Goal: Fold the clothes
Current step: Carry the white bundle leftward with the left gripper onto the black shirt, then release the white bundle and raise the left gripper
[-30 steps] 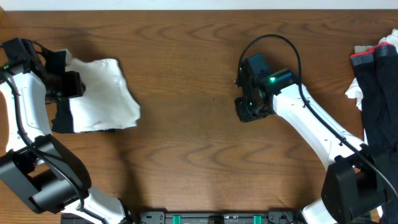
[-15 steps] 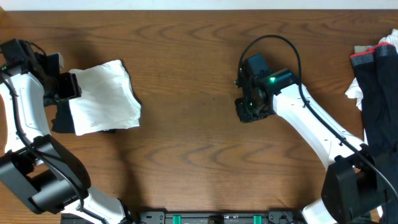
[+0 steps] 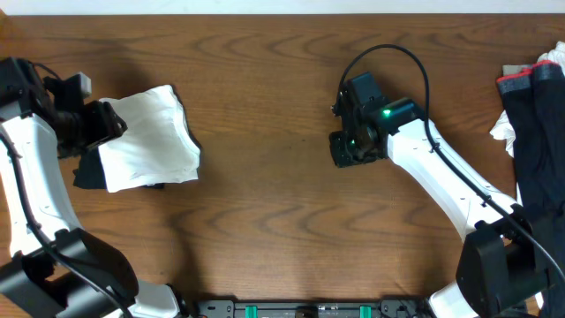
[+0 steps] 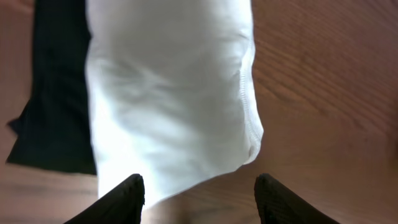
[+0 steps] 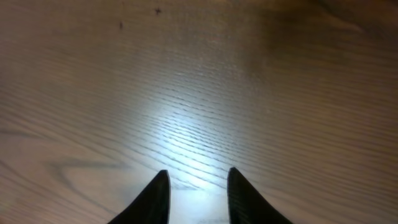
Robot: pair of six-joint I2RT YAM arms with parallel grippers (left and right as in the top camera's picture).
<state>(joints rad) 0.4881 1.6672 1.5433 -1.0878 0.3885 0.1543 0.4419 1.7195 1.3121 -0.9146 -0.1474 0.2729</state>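
Observation:
The clothes show as a folded white garment (image 3: 146, 137) at the left of the table, lying partly over a black garment (image 3: 86, 172). In the left wrist view the white garment (image 4: 168, 93) fills the middle and the black garment (image 4: 56, 93) lies to its left. My left gripper (image 3: 108, 124) sits at the white garment's left edge. This left gripper (image 4: 199, 199) is open, with only bare wood and a cloth edge between its fingers. My right gripper (image 3: 346, 150) hovers over bare table at centre right. The right gripper (image 5: 198, 193) is open by a narrow gap and holds nothing.
A heap of dark and white clothes (image 3: 538, 115) with a red waistband lies at the right edge of the wooden table (image 3: 265, 221). The right arm's black cable (image 3: 388, 55) loops above its wrist.
The left wrist has shifted slightly at the white garment's edge, and the garment's top edge has settled. The right gripper's jaws have parted a little and it has edged left.

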